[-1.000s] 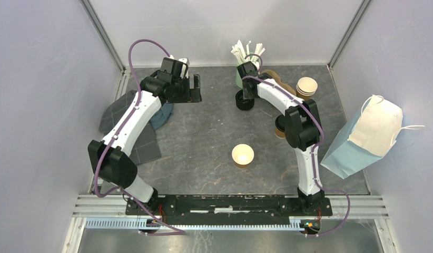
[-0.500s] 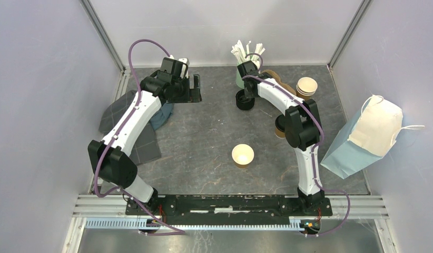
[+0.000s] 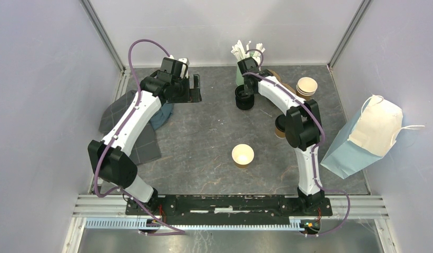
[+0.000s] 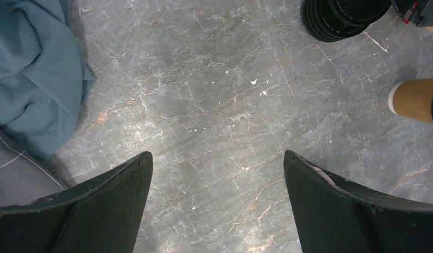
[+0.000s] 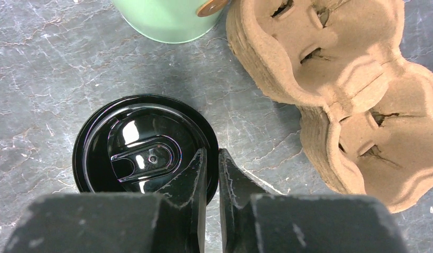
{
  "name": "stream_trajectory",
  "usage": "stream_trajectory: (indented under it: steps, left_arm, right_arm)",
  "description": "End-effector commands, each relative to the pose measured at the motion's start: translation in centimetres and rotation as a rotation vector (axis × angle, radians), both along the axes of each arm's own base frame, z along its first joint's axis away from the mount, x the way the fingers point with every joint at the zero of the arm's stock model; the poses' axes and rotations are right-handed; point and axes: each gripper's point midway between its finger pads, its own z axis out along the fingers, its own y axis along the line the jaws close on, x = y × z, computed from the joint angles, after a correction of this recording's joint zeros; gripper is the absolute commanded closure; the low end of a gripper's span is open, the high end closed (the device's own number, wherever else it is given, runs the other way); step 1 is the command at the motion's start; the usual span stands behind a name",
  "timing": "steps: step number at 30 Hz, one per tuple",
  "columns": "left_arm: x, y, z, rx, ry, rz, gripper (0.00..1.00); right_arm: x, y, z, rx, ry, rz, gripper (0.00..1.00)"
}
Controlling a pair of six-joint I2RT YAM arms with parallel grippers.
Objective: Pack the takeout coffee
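Pincers from above: left pincer (image 3: 195, 88) spread wide, empty; right pincer (image 3: 247, 90) sits on lid stack (image 3: 244, 101), lidded cup (image 3: 279, 128) in front of it, to the right (arm half hides it). Left wrist: cup off to its right. Right wrist: fingers (image 5: 196, 174) nearly together, nipping top lid's (image 5: 140, 150) rim.

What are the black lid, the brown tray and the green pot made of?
Lid: probably plastic, glossy black; it mirrors the lights sharply. Tray: looks like moulded paper pulp, matte and fibrous, with rough torn-looking edges. Pot: smooth pale green with a soft sheen; painted metal or ceramic, I cannot tell which.
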Motion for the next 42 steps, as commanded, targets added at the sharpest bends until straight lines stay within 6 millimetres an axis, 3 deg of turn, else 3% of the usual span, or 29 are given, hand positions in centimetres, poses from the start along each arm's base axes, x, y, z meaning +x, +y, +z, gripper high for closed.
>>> stream_trajectory:
  steps: [1,4,9,15,18,22,27,31,37,42]
  left_arm:
    - [0.0,0.3,2.1,-0.013,-0.054,0.002,0.01]
    - [0.0,0.4,2.3,-0.015,-0.058,0.002,0.01]
    - [-0.2,0.3,3.2,-0.037,-0.068,0.009,0.00]
    - [-1.6,-3.7,3.9,-0.263,-0.001,-0.068,0.01]
    - [-1.3,-5.2,3.7,-0.336,0.070,-0.063,0.04]
    - [-0.6,-6.8,3.3,-0.401,0.158,-0.040,0.16]
    - [-0.8,-8.2,1.5,-0.416,0.221,0.002,0.22]
    - [-1.5,-10.6,0.5,-0.385,0.246,-0.003,0.25]
    - [-2.2,-14.2,-0.1,-0.316,0.253,-0.010,0.33]
    - [-2.3,-13.9,-1.1,-0.226,0.227,0.041,0.45]
  right_arm:
    - [0.4,-0.6,4.9,0.035,-0.090,-0.032,0.89]
    - [-0.2,-0.9,5.9,0.045,-0.093,-0.019,0.90]
    - [-1.6,-0.3,8.3,0.055,-0.114,0.148,0.93]
    - [-6.2,2.4,10.2,0.126,-0.091,0.401,0.93]
    - [-8.8,3.7,10.6,0.097,-0.087,0.484,0.93]
    - [-11.1,4.8,10.6,0.073,-0.097,0.533,0.93]
    - [-12.3,5.8,10.2,0.043,-0.092,0.564,0.95]
    - [-13.2,6.9,10.8,0.050,-0.106,0.594,0.95]
    - [-14.2,6.8,11.6,0.056,-0.086,0.616,0.96]
    - [-15.3,6.2,11.6,0.069,-0.089,0.617,0.96]
